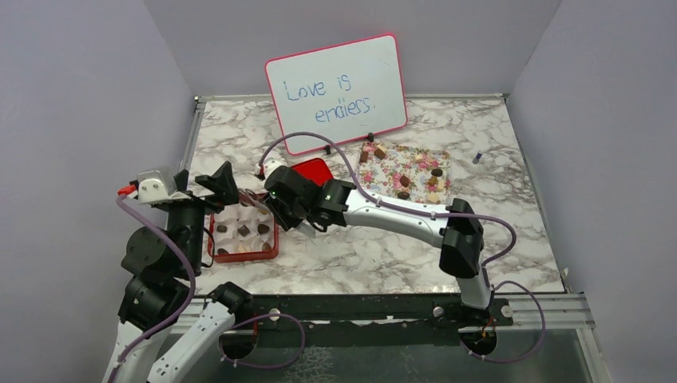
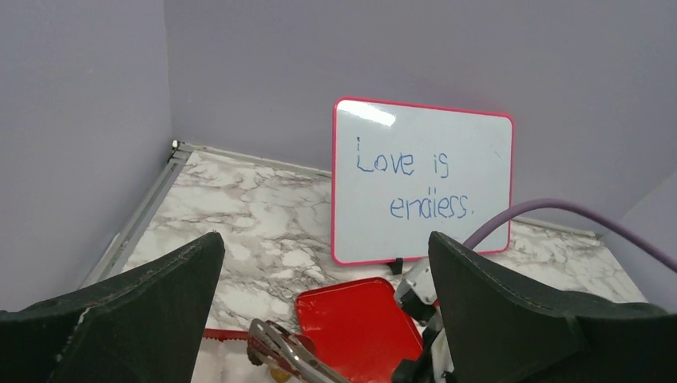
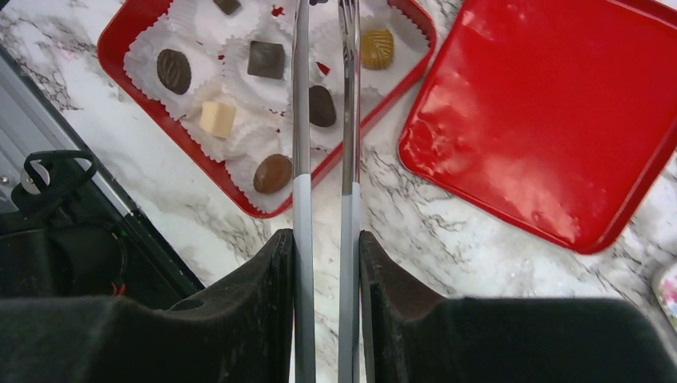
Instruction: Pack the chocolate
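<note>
The chocolate lies in two places: several pieces (image 3: 272,172) in white paper cups inside the red box (image 3: 108,56), and more pieces (image 1: 436,171) on the flower-patterned tray (image 1: 383,179). My right gripper (image 3: 323,239) is shut on metal tongs (image 3: 301,120), which reach over the box; their tips run out of the right wrist view. From the left wrist the tongs (image 2: 287,355) show above the box edge, and I cannot tell whether they hold a piece. My left gripper (image 2: 327,263) hangs open and empty by the box's left side (image 1: 209,191).
The glossy red lid (image 1: 313,169) lies flat just right of the box. A pink-framed whiteboard (image 1: 337,92) stands at the back. A small blue object (image 1: 477,157) rests near the right wall. Purple cables loop over the right arm.
</note>
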Controlling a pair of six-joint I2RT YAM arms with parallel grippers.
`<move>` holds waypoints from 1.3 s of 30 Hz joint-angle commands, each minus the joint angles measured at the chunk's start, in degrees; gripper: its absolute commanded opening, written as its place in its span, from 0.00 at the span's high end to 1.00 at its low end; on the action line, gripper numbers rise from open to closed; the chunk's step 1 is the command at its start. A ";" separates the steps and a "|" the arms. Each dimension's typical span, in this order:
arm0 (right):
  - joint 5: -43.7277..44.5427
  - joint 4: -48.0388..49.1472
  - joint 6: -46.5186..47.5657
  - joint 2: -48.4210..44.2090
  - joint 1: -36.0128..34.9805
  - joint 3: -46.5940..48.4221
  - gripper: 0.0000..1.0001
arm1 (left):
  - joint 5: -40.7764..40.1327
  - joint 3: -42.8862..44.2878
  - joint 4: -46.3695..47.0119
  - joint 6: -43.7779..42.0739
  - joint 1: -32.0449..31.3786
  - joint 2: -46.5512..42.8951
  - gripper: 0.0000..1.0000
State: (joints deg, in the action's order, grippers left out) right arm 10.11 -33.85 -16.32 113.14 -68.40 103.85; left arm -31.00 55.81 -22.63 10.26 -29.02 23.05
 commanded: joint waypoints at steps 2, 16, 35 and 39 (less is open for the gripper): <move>1.24 1.94 2.33 5.05 -2.19 6.15 0.69 | -2.27 1.46 -0.19 0.12 -0.25 -2.03 0.01; 8.24 -2.00 2.87 12.10 -3.93 11.50 0.68 | -0.35 0.07 -0.31 0.64 -0.25 -1.45 0.01; 9.45 -0.72 3.04 12.40 -3.93 11.12 0.61 | 1.30 -1.67 -0.26 1.45 -0.25 -0.65 0.01; 8.46 -0.46 3.35 11.45 -3.93 11.25 0.61 | 1.55 -1.85 -0.15 0.85 -0.25 -0.24 0.01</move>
State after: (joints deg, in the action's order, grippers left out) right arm 17.52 -36.12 -13.78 125.05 -71.94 112.66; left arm -31.05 54.57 -22.87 11.51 -29.02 22.06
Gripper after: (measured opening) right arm 0.396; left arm 0.991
